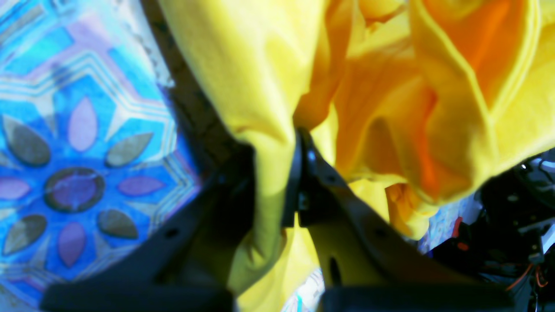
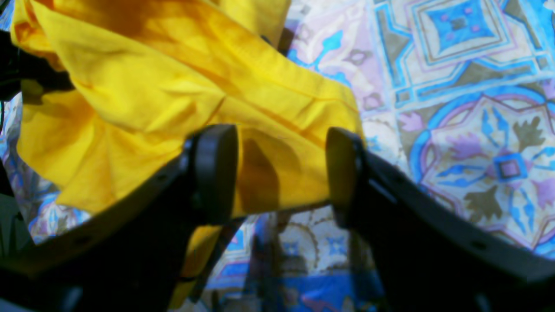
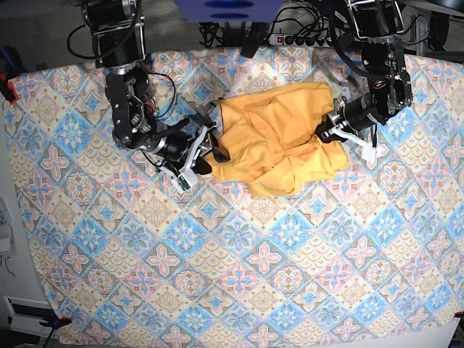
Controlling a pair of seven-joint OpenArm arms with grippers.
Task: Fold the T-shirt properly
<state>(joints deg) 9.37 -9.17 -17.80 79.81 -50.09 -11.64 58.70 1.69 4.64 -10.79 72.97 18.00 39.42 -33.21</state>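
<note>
The yellow T-shirt (image 3: 279, 141) lies crumpled in a heap on the patterned tablecloth at the back middle of the table. My left gripper (image 3: 326, 133) is at the heap's right edge. In the left wrist view it (image 1: 273, 177) is shut on a bunched fold of the T-shirt (image 1: 260, 78), which hangs in folds around it. My right gripper (image 3: 210, 148) is at the heap's left edge. In the right wrist view it (image 2: 279, 173) is open, with a flat corner of the T-shirt (image 2: 173, 86) lying on the cloth between and beyond the two fingers. Collar and tag are hidden.
The blue-pink tablecloth (image 3: 239, 261) covers the whole table. A power strip and cables (image 3: 304, 36) lie behind the back edge. A red clamp (image 3: 7, 88) holds the cloth at the far left edge.
</note>
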